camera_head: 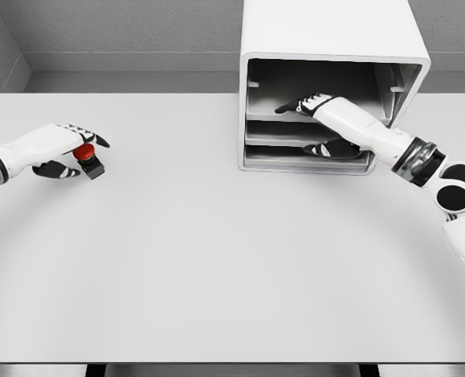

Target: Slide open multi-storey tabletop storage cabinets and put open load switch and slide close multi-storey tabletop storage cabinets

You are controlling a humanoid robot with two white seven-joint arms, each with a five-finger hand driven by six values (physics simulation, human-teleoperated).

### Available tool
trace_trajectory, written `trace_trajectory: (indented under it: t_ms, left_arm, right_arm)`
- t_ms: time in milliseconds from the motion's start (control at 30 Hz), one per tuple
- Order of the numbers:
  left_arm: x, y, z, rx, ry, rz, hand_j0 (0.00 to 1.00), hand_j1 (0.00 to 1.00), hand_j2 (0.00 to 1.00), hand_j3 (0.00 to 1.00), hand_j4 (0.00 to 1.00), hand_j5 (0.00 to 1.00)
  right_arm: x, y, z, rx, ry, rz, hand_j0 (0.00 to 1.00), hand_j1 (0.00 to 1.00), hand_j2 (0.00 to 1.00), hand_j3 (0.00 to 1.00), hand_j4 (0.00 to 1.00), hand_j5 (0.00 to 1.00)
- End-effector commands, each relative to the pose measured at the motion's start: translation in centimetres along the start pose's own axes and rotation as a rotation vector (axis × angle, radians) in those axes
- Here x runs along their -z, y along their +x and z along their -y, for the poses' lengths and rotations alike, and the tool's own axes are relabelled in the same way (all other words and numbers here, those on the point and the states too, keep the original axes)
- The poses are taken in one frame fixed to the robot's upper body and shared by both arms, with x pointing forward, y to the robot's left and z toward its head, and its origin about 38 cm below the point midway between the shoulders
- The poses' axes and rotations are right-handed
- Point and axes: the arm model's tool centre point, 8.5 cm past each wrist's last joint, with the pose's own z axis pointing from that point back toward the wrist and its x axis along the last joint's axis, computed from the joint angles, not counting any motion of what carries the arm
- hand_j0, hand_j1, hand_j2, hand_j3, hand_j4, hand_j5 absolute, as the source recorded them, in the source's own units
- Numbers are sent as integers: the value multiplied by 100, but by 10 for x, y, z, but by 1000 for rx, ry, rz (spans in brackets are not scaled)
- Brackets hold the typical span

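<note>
Left hand (56, 149) at table's (217, 267) far left edge, fingers open around red-buttoned load switch (89, 159), well apart from white storage cabinet (331, 47) at rear right, right hand (315, 104) inside its open front, fingers loosely extended, gripping nothing.

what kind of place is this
Likely a simulated test bench: a bare white table, plain grey walls, one white storage cabinet, and a red-buttoned switch on the table between the left hand's open fingers.
</note>
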Motion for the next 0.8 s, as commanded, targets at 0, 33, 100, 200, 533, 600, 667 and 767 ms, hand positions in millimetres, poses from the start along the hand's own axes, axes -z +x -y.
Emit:
trace_trajectory:
  t_ms: [0, 33, 100, 200, 533, 600, 667, 767]
  left_arm:
    - [0, 0, 0, -6, 4, 2, 72, 72, 72, 72, 72, 72]
    - [1, 1, 1, -4, -1, 5, 71, 71, 71, 71, 71, 71]
    - [2, 3, 0, -1, 0, 10, 71, 71, 71, 71, 71, 71]
    - [2, 4, 1, 2, -3, 12, 70, 70, 70, 70, 70, 70]
    - [2, 2, 0, -1, -2, 8, 46, 46, 46, 46, 46, 46]
    - [1, 1, 0, -1, 0, 5, 44, 44, 44, 44, 44, 44]
    - [0, 1, -1, -4, 4, 3, 41, 41, 41, 41, 41, 41]
    - [0, 0, -3, -2, 9, 2, 37, 37, 37, 37, 37, 37]
  right_arm:
    - [0, 0, 0, -8, 6, -4, 83, 83, 83, 83, 83, 83]
    - [0, 0, -1, -9, 13, -3, 83, 83, 83, 83, 83, 83]
    - [0, 0, -4, -12, 41, -5, 83, 83, 83, 83, 83, 83]
    - [-2, 0, -8, -14, 52, -9, 83, 83, 83, 83, 83, 83]
    - [-1, 13, 0, -46, 38, 28, 80, 80, 80, 80, 80, 80]
    - [-4, 16, 5, -59, 36, 35, 80, 80, 80, 80, 80, 80]
    - [-8, 17, 3, -60, 40, 35, 80, 80, 80, 80, 80, 80]
    - [-10, 17, -1, -52, 46, 33, 80, 80, 80, 80, 80, 80]
